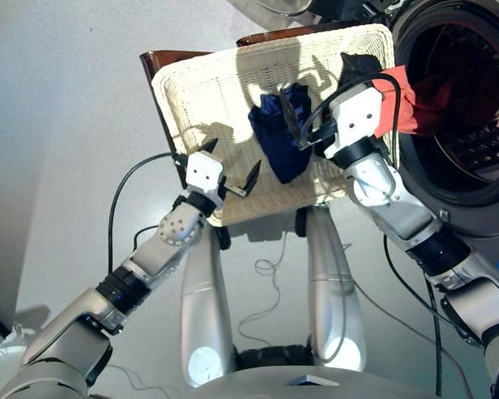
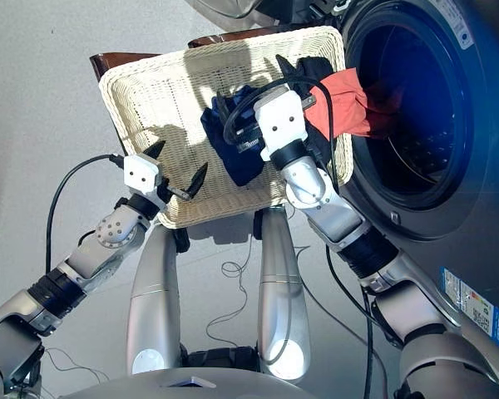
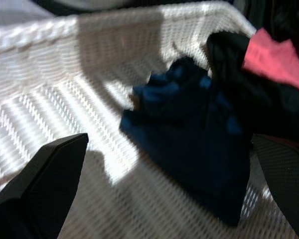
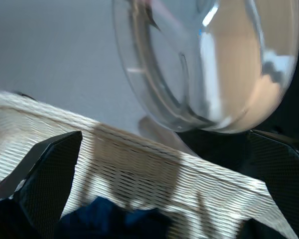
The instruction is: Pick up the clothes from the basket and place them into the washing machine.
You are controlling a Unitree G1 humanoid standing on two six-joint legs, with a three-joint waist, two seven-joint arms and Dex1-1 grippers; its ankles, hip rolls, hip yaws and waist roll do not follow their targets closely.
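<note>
Here, crumpled navy garment (image 1: 281,133) in cream basket (image 1: 200,100).

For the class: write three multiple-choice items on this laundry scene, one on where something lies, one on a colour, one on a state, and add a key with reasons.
1. Where does the navy garment lie?
A. in the cream basket
B. on the floor
C. inside the drum

2. What colour is the garment hanging over the washing machine opening's edge?
A. green
B. coral-red
C. white

3. How do the left pincer fingers stand?
A. shut on cloth
B. apart, holding nothing
C. shut on the rim

Key: 1 A, it rests on the woven bottom. 2 B, red cloth drapes from the basket corner into the drum hole. 3 B, the left wrist view shows both fingers spread with bare wicker between them.
</note>
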